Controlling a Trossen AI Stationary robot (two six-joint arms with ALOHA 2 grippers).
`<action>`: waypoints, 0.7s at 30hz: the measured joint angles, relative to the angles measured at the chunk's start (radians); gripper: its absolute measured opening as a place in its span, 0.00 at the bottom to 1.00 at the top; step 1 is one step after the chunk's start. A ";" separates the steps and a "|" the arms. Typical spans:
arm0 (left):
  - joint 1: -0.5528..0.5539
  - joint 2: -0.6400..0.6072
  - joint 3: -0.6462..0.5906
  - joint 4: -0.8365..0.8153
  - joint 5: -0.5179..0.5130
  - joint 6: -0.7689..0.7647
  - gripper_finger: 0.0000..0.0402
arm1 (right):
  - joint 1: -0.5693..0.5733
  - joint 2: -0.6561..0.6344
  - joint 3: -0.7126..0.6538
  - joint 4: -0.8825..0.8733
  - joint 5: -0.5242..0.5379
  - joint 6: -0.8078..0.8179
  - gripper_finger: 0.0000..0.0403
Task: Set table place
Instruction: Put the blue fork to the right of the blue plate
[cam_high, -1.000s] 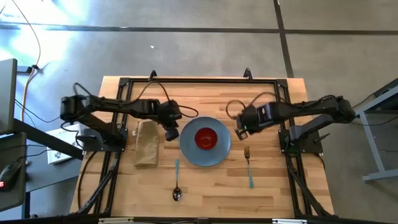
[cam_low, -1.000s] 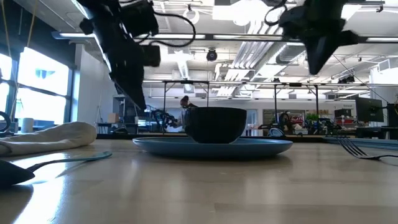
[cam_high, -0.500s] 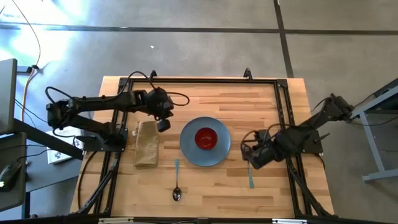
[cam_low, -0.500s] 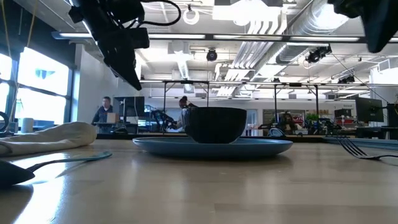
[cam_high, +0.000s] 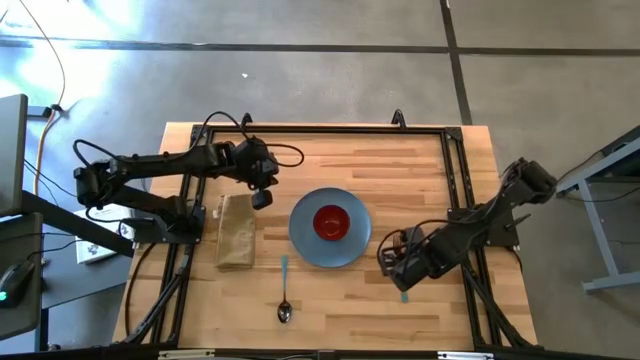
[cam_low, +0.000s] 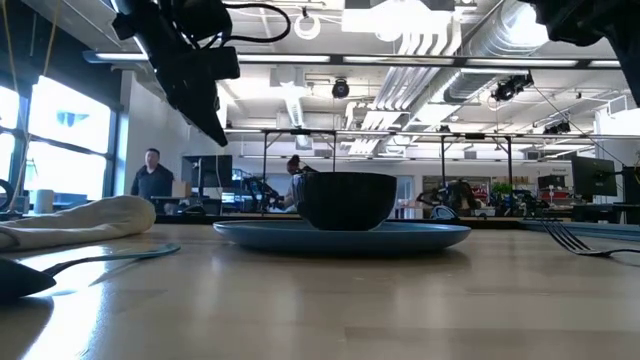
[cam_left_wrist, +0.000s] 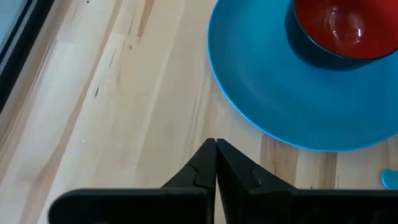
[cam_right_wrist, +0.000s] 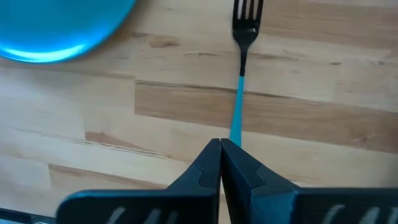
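Note:
The blue-grey plate (cam_high: 330, 228) lies mid-table with the red bowl (cam_high: 331, 222) standing on it. The teal-handled spoon (cam_high: 284, 295) lies flat near the plate's near-left side. The fork (cam_right_wrist: 242, 62) lies flat to the plate's right, tines toward the far edge. My left gripper (cam_high: 262, 198) is shut and empty, raised above the wood between the cloth and the plate's far-left rim (cam_left_wrist: 261, 124). My right gripper (cam_right_wrist: 221, 144) is shut and empty, hovering over the fork's teal handle (cam_right_wrist: 237, 115). In the low view its fingers are out of sight.
A tan folded cloth (cam_high: 236, 230) lies left of the plate, close to my left gripper. The black rail frame (cam_high: 320, 130) edges the tabletop. Bare wood lies along the near edge between spoon and fork. A person stands far off in the room (cam_low: 152, 172).
My right gripper has swung from beside the plate's far-right side toward the near edge and now hovers over the fork's handle. My left gripper has risen and drawn back from the plate toward the far-left. Nothing on the table has moved.

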 joint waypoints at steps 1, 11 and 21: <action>0.000 0.000 0.000 0.000 0.000 0.000 0.00 | 0.000 0.004 0.000 0.004 -0.004 0.001 0.02; -0.002 0.000 0.000 0.000 0.000 0.000 0.00 | 0.000 0.016 0.000 -0.009 0.005 0.026 0.28; -0.002 0.000 0.000 0.000 0.000 0.000 0.00 | 0.004 0.059 -0.139 0.168 0.002 0.079 0.40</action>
